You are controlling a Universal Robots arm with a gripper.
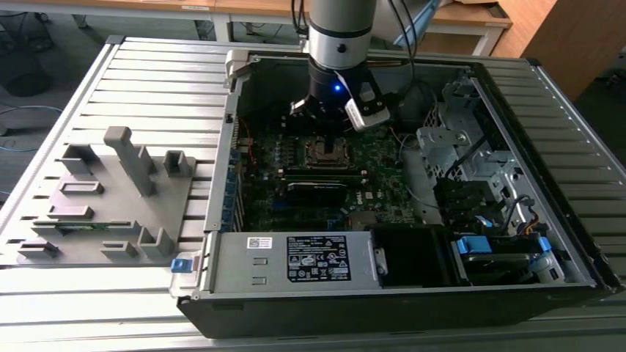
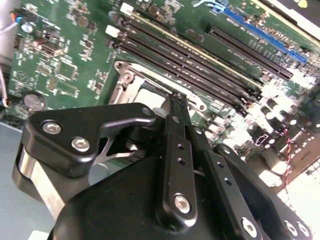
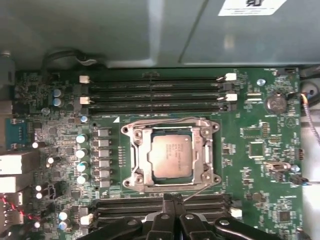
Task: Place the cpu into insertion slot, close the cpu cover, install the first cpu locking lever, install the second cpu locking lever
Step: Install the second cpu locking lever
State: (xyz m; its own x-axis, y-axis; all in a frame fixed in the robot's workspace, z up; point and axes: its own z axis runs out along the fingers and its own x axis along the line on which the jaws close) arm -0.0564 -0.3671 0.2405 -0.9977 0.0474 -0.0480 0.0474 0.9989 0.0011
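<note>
One grey robot arm reaches straight down into your open black computer case (image 1: 547,220), which lies on its side on the slatted metal tabletop (image 1: 157,73). Its black end effector (image 1: 328,121) hangs just above the green circuit board (image 1: 382,158), close over the insertion slot. In both wrist views the two black fingers (image 2: 177,130) are pressed flat against each other with nothing between them, so you are looking at a closed, empty end effector (image 3: 172,199).

Inside the case, the small square insertion slot with its silver metal rim (image 3: 172,159) sits on the circuit board beside the long black memory slots (image 3: 155,92). The cpu, a flat square chip with a dull grey metal top (image 3: 171,158), already lies in that slot. The thin silver cpu cover (image 3: 140,157) lies flat around it, its cut-out framing the chip's top. A thin wire lever (image 3: 197,190) runs along the slot's edge nearest the fingers, another (image 3: 165,121) along the opposite edge.
</note>
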